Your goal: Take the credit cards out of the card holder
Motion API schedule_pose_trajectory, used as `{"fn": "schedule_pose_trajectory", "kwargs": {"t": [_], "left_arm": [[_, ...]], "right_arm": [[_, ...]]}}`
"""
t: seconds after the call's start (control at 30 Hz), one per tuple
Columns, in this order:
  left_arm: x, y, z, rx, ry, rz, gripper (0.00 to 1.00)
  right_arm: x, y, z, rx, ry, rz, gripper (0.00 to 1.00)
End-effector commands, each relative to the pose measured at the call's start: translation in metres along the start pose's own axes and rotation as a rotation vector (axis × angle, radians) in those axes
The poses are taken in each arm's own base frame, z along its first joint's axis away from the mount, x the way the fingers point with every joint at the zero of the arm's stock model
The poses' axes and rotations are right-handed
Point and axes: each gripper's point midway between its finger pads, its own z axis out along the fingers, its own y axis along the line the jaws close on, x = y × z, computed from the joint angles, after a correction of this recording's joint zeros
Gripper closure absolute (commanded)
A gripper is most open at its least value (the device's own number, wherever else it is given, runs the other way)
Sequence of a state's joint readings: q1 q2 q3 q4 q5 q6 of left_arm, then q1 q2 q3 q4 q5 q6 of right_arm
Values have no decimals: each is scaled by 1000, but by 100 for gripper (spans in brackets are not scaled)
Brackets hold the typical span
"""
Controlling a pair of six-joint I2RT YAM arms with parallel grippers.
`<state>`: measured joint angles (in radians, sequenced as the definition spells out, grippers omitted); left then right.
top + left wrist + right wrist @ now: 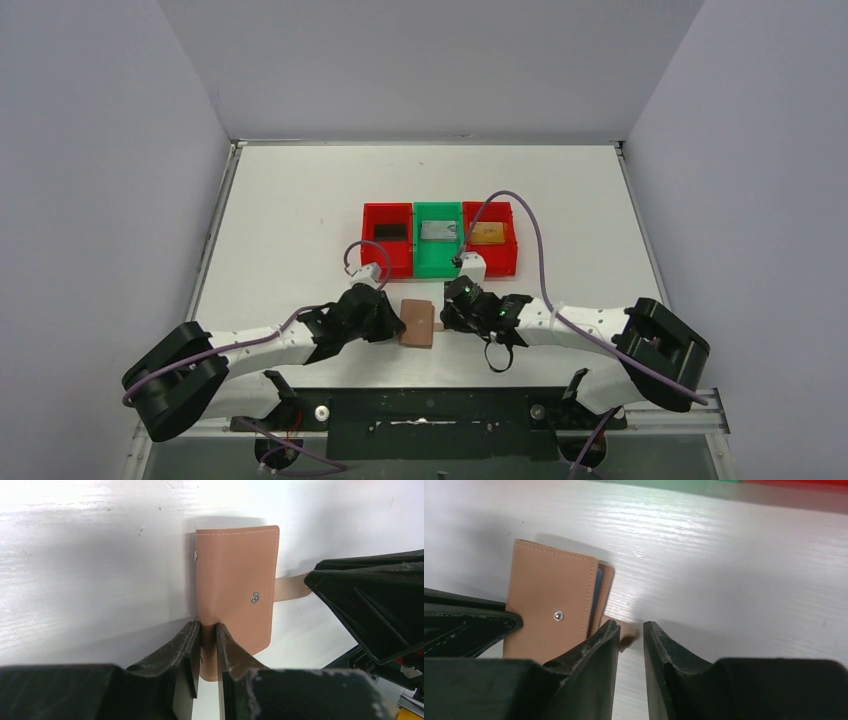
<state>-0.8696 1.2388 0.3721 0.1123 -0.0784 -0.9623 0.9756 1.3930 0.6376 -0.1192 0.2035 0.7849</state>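
The card holder lies folded shut on the white table between both grippers, tan leather with a metal snap. My left gripper is shut on its near-left edge. The strap tab sticks out to the right and lies unfastened on the table. My right gripper is slightly open, its tips at the tab's end. A pale blue inner edge shows between the covers at the open right side. A black credit card, a silver-grey one and a gold-orange one lie in the bins.
Three bins stand in a row behind the wallet: a red bin, a green bin and another red bin. Purple cables loop over both arms. Grey walls enclose the table on three sides.
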Motion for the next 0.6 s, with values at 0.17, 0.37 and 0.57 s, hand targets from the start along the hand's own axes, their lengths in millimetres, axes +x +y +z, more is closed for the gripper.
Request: {"fn": "schedule_pose_trajectory", "kwargs": {"t": [0.17,0.37,0.57], "left_arm": [[-5,-5,-4,4,-2,35,86],[-6,-5,-4,1,-2,37,80],[-9,-7,-6,6,-11,41,73]], "right_arm": [[-13,4,-7,32,-16,114,60],[-4,12,-2,-21,9,168,59],[-2,20,4,-55,18,224,71]]}}
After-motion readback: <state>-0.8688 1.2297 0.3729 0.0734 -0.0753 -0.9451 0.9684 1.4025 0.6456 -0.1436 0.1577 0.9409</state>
